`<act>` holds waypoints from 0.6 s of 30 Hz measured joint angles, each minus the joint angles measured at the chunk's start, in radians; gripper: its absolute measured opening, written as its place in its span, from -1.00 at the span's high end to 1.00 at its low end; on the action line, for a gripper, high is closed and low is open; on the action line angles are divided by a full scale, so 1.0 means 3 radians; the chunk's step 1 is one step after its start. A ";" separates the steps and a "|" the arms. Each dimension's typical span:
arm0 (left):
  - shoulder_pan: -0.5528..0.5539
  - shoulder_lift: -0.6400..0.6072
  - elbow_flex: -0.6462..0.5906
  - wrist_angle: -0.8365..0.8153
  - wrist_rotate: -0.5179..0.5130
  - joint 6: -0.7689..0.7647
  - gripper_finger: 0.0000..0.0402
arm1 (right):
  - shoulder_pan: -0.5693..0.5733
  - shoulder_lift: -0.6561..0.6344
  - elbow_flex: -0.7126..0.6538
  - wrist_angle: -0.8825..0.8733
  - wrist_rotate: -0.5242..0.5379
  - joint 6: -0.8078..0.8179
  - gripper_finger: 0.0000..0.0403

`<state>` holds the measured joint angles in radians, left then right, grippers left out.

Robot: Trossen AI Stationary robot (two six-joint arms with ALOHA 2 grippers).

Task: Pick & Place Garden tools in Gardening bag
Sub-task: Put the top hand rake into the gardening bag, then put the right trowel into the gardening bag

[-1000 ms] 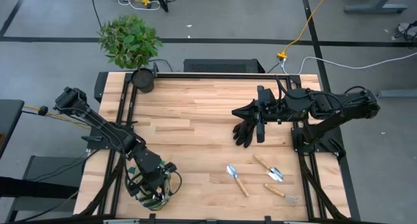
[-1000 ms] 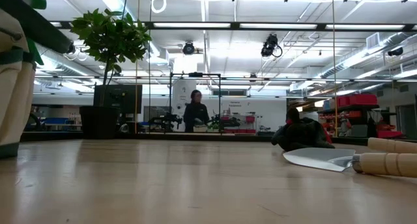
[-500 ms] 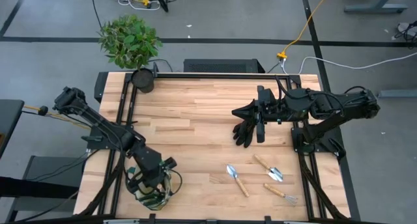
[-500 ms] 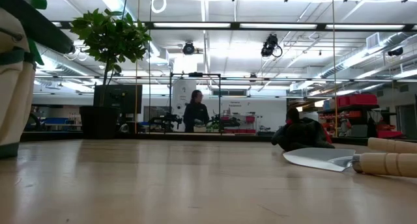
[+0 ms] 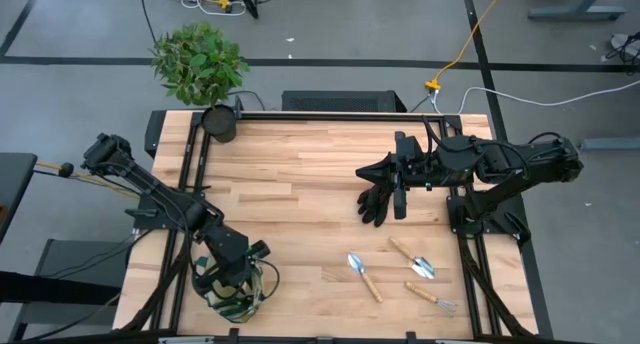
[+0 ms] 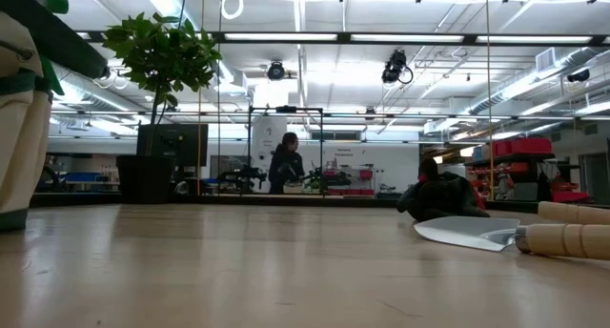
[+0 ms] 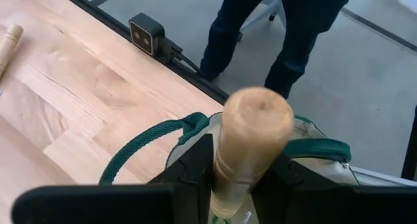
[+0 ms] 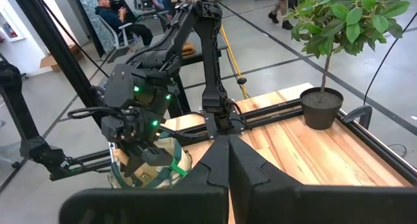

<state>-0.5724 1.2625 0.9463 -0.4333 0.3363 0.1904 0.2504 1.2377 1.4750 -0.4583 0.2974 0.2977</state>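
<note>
The left gripper point(image 7: 241, 185) is over the bag point(image 5: 232, 292) at seven o'clock on the table point(image 5: 300, 174), its fingers pinching a wooden tool handle point(image 7: 251, 142). The right gripper point(image 8: 227, 160), closed and empty, waits above the glove point(image 5: 377, 201) at two o'clock.

Overhead, table-level, two wrist views — shared table point(image 5: 300, 174)

Pale matt planked wood tabletop point(image 5: 300, 174), smooth turned wooden handle point(image 7: 251, 142), beige canvas gardening bag point(image 7: 306, 136) with woven green trim, shiny metal trowel point(image 6: 472, 235)
</note>
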 joint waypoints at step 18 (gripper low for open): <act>0.0000 0.0000 0.0000 -0.0034 -0.0045 0.0015 0.51 | 0.0000 0.0000 0.0000 0.0000 0.0001 -0.0010 1.00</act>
<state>-0.5724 1.2625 0.9463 -0.4435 0.3226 0.1947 0.2504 1.2377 1.4750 -0.4583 0.2977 0.2947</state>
